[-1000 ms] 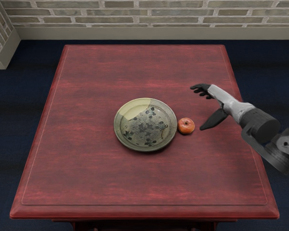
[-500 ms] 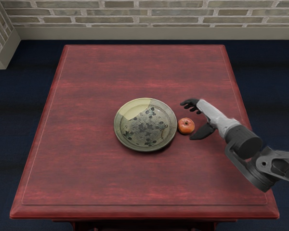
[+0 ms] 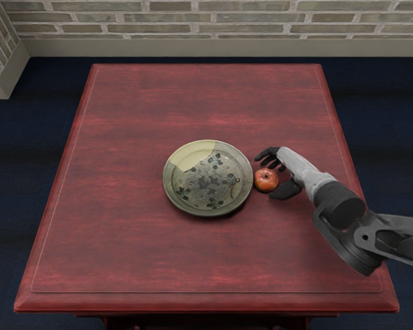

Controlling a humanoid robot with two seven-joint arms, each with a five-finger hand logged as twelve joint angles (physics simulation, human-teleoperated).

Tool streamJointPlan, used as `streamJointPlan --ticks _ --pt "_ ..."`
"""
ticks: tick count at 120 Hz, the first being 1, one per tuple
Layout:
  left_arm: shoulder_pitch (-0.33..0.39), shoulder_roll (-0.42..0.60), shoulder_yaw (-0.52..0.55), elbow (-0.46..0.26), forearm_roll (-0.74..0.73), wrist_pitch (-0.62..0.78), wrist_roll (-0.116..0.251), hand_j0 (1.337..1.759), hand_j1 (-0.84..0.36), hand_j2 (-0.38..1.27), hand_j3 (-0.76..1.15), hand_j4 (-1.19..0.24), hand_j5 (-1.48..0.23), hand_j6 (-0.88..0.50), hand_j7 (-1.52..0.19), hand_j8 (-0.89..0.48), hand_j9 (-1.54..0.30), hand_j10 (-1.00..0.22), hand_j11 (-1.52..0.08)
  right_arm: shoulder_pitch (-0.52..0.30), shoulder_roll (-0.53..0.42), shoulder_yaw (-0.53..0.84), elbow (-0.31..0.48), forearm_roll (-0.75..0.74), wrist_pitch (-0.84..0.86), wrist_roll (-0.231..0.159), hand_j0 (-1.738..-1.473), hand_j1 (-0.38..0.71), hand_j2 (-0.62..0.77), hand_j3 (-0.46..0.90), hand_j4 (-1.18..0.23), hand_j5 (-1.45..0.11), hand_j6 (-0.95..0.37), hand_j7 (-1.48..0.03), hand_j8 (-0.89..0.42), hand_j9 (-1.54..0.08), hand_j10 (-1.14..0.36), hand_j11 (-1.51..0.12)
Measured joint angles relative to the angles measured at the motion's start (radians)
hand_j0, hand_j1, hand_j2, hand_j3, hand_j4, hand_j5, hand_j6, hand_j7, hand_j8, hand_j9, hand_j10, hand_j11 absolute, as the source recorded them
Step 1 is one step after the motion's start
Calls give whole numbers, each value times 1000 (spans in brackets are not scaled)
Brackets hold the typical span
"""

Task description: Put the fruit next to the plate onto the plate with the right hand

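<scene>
A small red-orange fruit (image 3: pixel 266 180) lies on the table just right of the green patterned plate (image 3: pixel 208 177), almost touching its rim. My right hand (image 3: pixel 275 173) has come in from the right and sits beside the fruit. Its fingers (image 3: pixel 268 157) curve over the far side of the fruit and the thumb (image 3: pixel 286 192) reaches around the near side. The hand stays open and brackets the fruit without closing on it. The fruit rests on the table. No left arm shows.
The red wooden table (image 3: pixel 124 240) has wide bare room on every side of the plate. Its right edge runs close under my forearm (image 3: pixel 337 206). A brick wall stands beyond the far edge.
My right hand has travelled left and toward the near side, from well right of the fruit to around it. The fruit and plate have not moved.
</scene>
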Motion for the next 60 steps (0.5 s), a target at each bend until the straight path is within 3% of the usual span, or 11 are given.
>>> streamJointPlan --ticks 53,60 --pt "0 0 0 0 0 0 0 1658 73 46 0 -230 -299 -230 -299 -230 -299 -230 -299 -2 46 -21 -56 -40 0 -5 -1657 143 -77 -10 -412 -534 -413 -534 -412 -534 -412 -534" --pt "0 0 0 0 0 0 0 1658 73 46 0 -230 -299 -230 -299 -230 -299 -230 -299 -2 46 -25 -59 -43 0 -4 -1647 138 -127 48 -415 -531 -413 -534 -414 -532 -383 -566"
